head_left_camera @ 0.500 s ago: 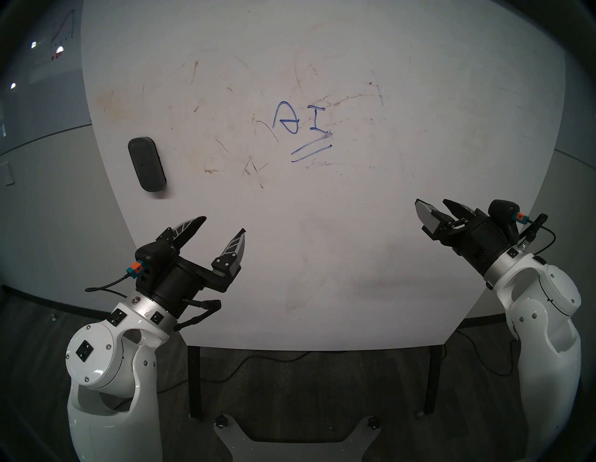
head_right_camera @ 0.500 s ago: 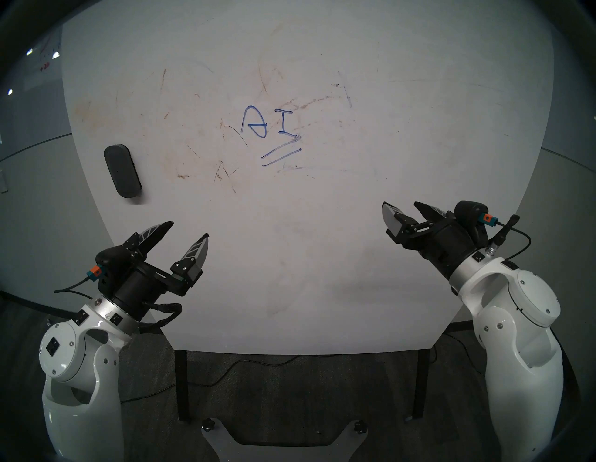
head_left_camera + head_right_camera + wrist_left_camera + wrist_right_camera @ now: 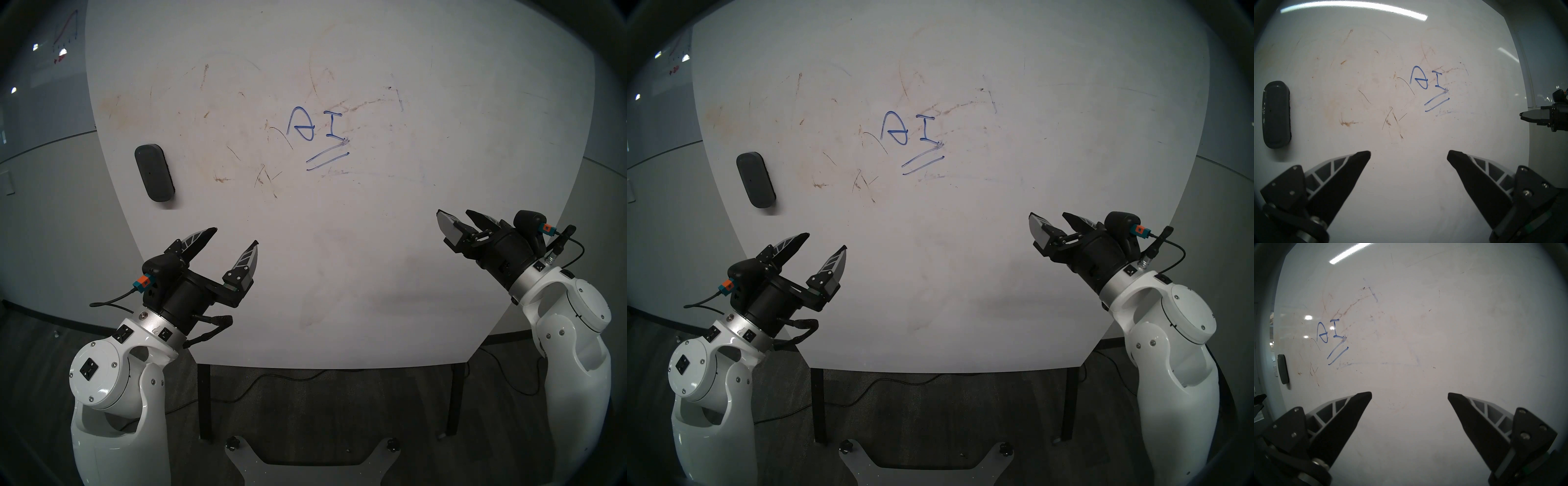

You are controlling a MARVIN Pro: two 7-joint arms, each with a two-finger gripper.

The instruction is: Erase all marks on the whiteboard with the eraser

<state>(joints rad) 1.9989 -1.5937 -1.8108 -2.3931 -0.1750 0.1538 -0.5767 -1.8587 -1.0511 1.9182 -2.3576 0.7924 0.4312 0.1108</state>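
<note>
Blue marks [image 3: 319, 135] [image 3: 913, 144] [image 3: 1430, 88] [image 3: 1332, 341], a crossed oval, an "I" and two slanted underlines, sit mid-board on the scuffed whiteboard [image 3: 339, 254] [image 3: 932, 271] [image 3: 1407, 186] [image 3: 1423, 344]. The dark grey pill-shaped eraser [image 3: 154, 172] [image 3: 755, 179] [image 3: 1276, 114] [image 3: 1283, 368] lies flat near the board's left edge. My left gripper [image 3: 235, 236] [image 3: 826, 241] [image 3: 1408, 154] hovers open over the near left of the board, below and right of the eraser, holding nothing. My right gripper [image 3: 454, 214] [image 3: 1047, 216] [image 3: 1409, 395] hovers open and empty at the near right.
Faint brown scratches and smudges [image 3: 264, 176] cover the board. A grey wall board with a red graph [image 3: 66, 34] stands at the far left. Below the board's near edge are black table legs [image 3: 203, 400] and cables on dark carpet.
</note>
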